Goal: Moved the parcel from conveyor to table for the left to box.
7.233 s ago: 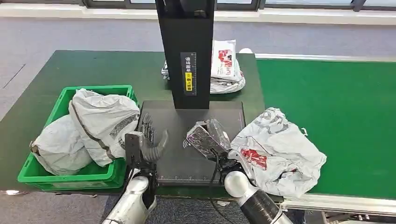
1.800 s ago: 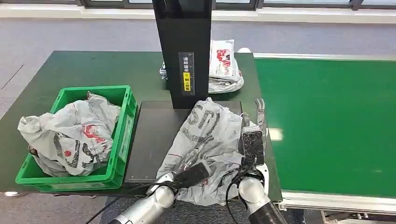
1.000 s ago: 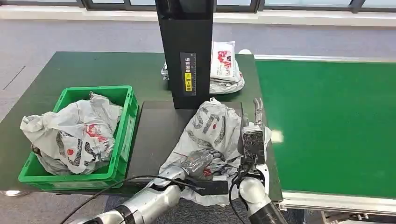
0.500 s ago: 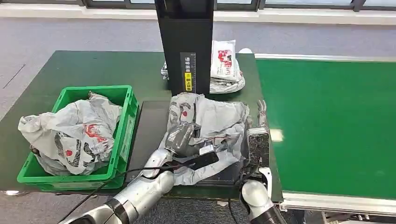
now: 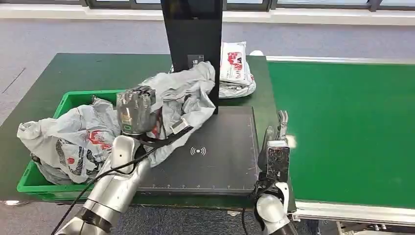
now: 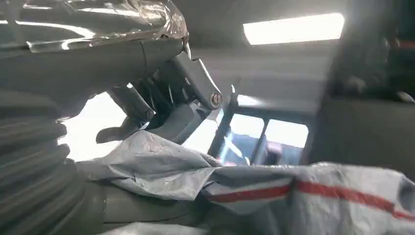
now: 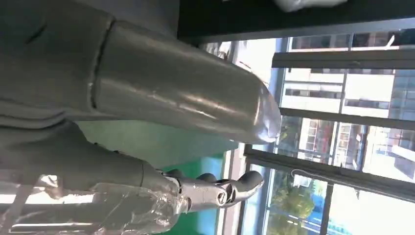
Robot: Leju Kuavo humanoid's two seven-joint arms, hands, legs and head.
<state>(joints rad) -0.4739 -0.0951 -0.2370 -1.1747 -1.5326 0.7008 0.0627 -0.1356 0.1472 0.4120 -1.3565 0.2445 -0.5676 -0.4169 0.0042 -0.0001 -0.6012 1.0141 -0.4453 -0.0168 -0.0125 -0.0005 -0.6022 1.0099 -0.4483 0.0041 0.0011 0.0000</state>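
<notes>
1. I see the parcel [image 5: 183,95] as crinkled grey plastic film with a slight sheen, held by my left hand [image 5: 135,111], which has a glossy clear wrap over it.
2. My right hand [image 5: 274,152] wears the same shiny clear wrap.
3. The crate [image 5: 73,98] looks like smooth green plastic.
4. The scanner pad [image 5: 215,156] is matt black.
5. The conveyor [image 5: 342,127] is matt green, finely textured.
6. My left forearm [image 5: 115,188] is brushed silver metal.
</notes>
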